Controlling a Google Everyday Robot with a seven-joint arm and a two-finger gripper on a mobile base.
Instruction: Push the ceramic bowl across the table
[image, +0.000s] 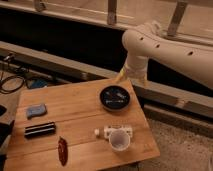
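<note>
The ceramic bowl (115, 97) is round, shallow and glossy black with pale glints inside. It sits near the far right edge of the light-brown wooden table (75, 107). My white arm comes in from the upper right and bends down. The gripper (131, 76) hangs just beyond the table's far edge, above and slightly right of the bowl. It does not touch the bowl.
A white mug (120, 140) lies near the front right, with a small white object (115, 131) beside it. A blue sponge (36, 111), a black rectangular case (40, 129) and a red packet (62, 150) lie on the left half. Cables (12, 82) lie on the floor to the left.
</note>
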